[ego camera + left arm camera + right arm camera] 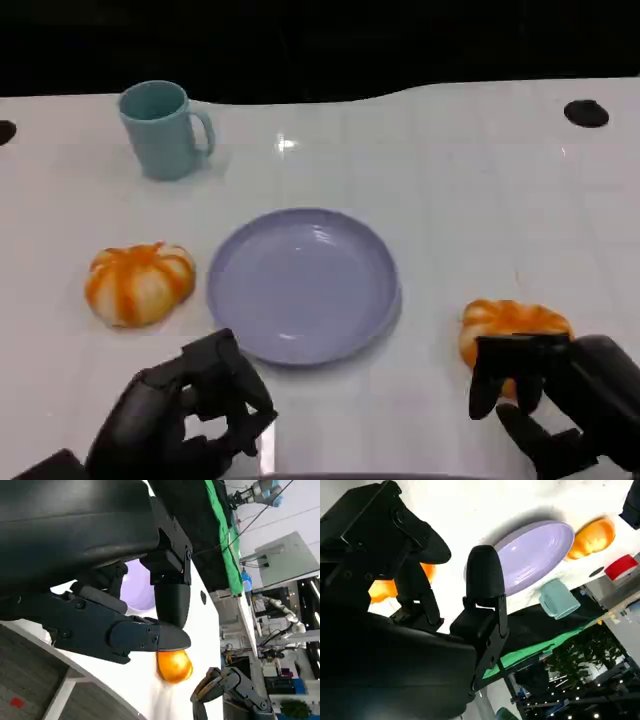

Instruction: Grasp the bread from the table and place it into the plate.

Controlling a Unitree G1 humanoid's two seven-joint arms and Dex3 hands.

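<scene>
Two orange-and-white round breads lie on the white table. One bread [140, 282] lies left of the lilac plate [303, 283]; the other bread [512, 322] lies to its right. My right hand [560, 398] reaches over the near side of the right bread [380, 589], with fingers nearly closed and the bread still on the table. My left hand [195, 415] hovers near the table's front edge, fingers loosely bent, holding nothing. The left wrist view shows the plate [137, 587], the right bread [175, 666] and my right hand [225, 690] beyond it. The plate [535, 555] has nothing on it.
A teal mug [162, 128] stands at the back left, well behind the plate. Dark round holes [586, 113] mark the table's far corners. The table's back edge meets a black backdrop.
</scene>
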